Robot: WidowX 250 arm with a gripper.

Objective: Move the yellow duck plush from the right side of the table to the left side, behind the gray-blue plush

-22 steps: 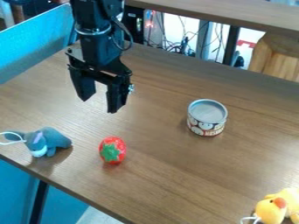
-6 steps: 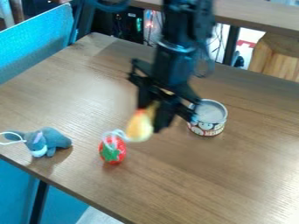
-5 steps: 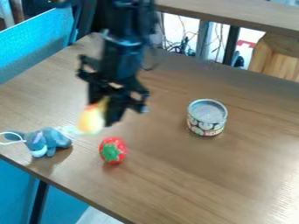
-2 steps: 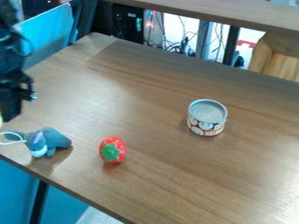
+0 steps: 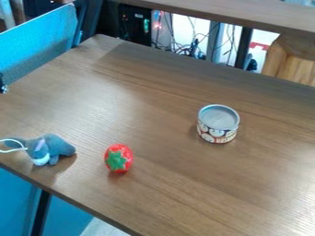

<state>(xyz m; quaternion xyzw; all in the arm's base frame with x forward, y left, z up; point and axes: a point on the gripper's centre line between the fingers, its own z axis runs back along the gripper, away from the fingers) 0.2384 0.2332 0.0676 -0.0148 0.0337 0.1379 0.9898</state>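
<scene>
Camera view: whether the gripper (image 5: 3,87) is wide or narrow, I cannot tell. A toy strawberry (image 5: 119,158) sits between plush donkey (image 5: 53,147) and tin (image 5: 218,124).

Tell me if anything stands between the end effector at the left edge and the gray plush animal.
Nothing visible stands between the end effector and the gray plush animal. The red strawberry lies to the plush's right in the picture and the round can farther right, both off that path.
</scene>
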